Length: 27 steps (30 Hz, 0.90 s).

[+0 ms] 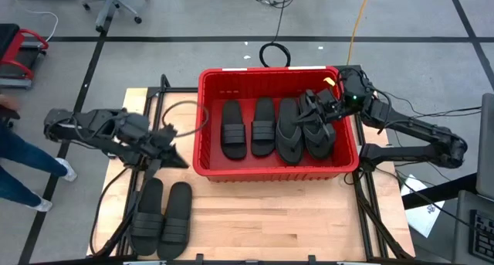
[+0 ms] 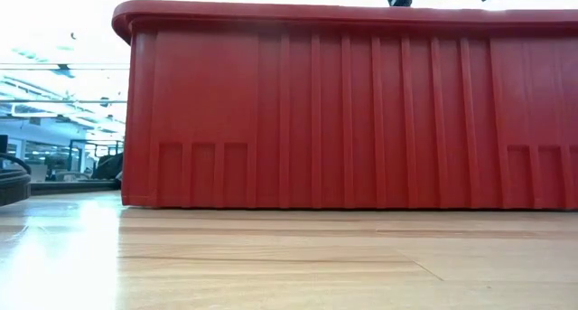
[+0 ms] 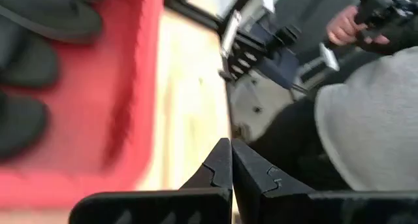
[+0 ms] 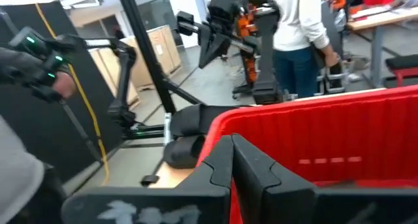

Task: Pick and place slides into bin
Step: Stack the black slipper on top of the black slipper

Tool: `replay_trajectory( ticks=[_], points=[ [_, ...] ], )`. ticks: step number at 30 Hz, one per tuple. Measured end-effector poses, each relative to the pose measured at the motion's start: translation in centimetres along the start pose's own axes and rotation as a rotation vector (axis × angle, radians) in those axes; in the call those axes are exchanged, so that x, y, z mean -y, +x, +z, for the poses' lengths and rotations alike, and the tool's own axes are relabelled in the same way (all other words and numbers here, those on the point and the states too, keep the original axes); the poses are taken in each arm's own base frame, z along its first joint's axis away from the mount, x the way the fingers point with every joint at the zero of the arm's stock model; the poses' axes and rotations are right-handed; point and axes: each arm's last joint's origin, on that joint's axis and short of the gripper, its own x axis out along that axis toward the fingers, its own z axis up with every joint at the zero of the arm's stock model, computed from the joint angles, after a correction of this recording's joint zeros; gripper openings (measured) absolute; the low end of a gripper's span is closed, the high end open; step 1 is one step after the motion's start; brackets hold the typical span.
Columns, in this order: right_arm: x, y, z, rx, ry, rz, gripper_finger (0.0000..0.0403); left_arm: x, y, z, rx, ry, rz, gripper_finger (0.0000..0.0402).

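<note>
The red bin [image 1: 202,134] stands at the table's far middle; its near wall [image 2: 361,120] fills the low view. Several black slides [image 1: 262,127] lie side by side on its floor, soles down. Two more slides [image 1: 162,215] lie side by side, soles down, on the table's near left. My left gripper [image 1: 179,160] [image 3: 230,149] hangs shut and bare just left of the bin, above the table. My right gripper [image 1: 315,110] [image 4: 230,144] is shut and bare too; it hovers over the bin's right part, above the rightmost slides [image 1: 318,130].
Black frame bars [image 1: 154,103] and cables [image 1: 116,188] run along the table's left side. More bars [image 1: 367,203] stand at its right. A person's leg [image 1: 19,168] shows at the left edge. Bare wood [image 1: 278,226] lies in front of the bin.
</note>
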Motion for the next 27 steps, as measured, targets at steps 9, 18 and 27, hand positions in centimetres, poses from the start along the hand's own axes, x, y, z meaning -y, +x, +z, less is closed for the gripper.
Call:
replay_trajectory(
  ticks=[9,18,27],
  points=[
    [-0.6,0.2,0.1,0.034,0.109,-0.078,0.0000,0.3,4.0,-7.3,-0.252,-0.038,-0.124,0.0004],
    [-1.6,-0.9,0.7,0.083,0.084,-0.095,0.0000,1.4,7.7,-13.5,-0.281,0.058,-0.173,0.0011],
    [-1.9,-1.2,0.6,0.073,0.078,-0.091,0.0000,0.5,10.3,-15.3,-0.425,-0.135,-0.039,0.0075]
  ],
)
